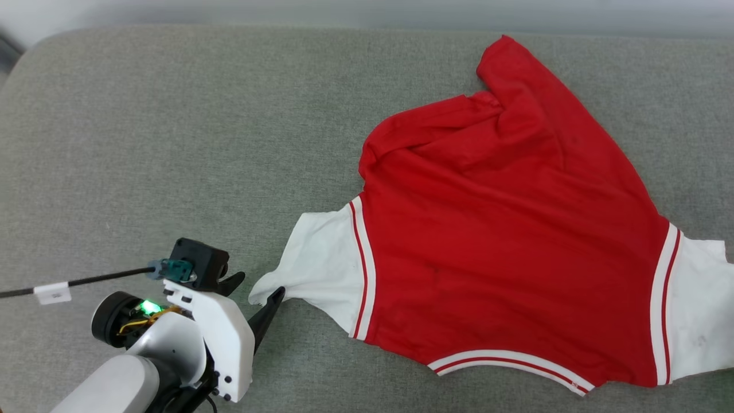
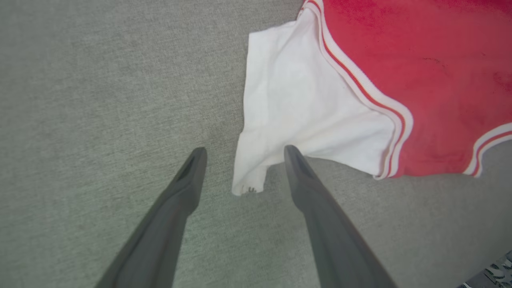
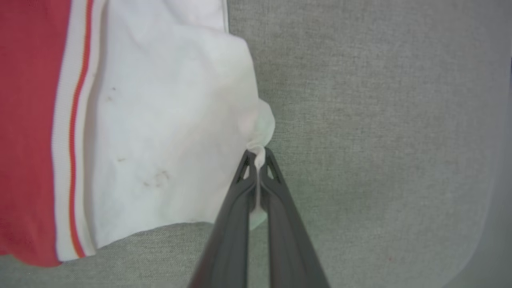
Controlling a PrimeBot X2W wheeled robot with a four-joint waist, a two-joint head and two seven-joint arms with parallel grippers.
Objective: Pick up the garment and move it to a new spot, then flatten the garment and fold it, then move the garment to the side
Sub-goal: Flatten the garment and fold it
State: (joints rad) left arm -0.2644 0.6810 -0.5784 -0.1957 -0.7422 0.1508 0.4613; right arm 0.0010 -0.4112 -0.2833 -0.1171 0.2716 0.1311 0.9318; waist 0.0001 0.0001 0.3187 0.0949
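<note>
Right gripper (image 3: 258,154) is clamping the garment's (image 1: 504,241) four-o'clock sleeve for flattening, while left gripper (image 2: 244,150), jaws apart around the seven-o'clock sleeve tip, is likely needing closure next.

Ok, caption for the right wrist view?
Right end effector pinches the jersey by its white sleeve, on a grey cushion.

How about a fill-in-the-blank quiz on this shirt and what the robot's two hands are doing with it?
1. The garment has a red body and ____ sleeves.
2. The left hand is ____, with a sleeve corner seen between its two fingers.
3. The right hand is ____ on the edge of the other sleeve.
4. The garment lies on a ____ fabric surface.
Missing words: white, open, shut, grey.
</note>
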